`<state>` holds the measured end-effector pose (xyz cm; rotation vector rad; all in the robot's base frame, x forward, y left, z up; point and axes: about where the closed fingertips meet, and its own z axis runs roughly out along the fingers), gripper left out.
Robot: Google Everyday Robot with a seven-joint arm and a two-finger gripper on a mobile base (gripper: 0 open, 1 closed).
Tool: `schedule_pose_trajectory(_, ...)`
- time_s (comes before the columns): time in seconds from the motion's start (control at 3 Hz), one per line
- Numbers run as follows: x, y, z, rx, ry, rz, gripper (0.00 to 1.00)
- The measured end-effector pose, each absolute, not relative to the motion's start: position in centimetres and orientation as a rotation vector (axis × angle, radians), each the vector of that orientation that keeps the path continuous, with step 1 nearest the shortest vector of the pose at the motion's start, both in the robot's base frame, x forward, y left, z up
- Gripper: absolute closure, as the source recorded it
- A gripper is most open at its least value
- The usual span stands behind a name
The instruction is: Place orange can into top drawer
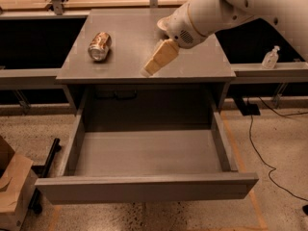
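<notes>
Robot arm [231,8]: white, entering from the upper right and reaching down-left to the gripper. Grey cabinet, tabletop [125,28]: lies directly beneath the gripper. Top drawer [144,189]: pulled fully out below and in front of the gripper, nothing inside its plain grey interior. Cardboard box [12,191]: on the floor, far down-left of the gripper. Gripper [149,69]: tan, angled down-left, tip low over the tabletop's front edge, holding nothing; whether it is spread or pressed together cannot be told. Orange can [99,45]: on its side on the tabletop, left of the gripper and apart from it, silver end facing forward. Small clear bottle [271,57]: on the ledge far to the gripper's right.
</notes>
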<state>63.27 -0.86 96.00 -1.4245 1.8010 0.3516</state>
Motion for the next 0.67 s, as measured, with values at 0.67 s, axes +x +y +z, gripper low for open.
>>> schedule_pose_trajectory(0.67, 64.2, 0.2, 95.8, -1.375, 1.774, 0.392, 0.00)
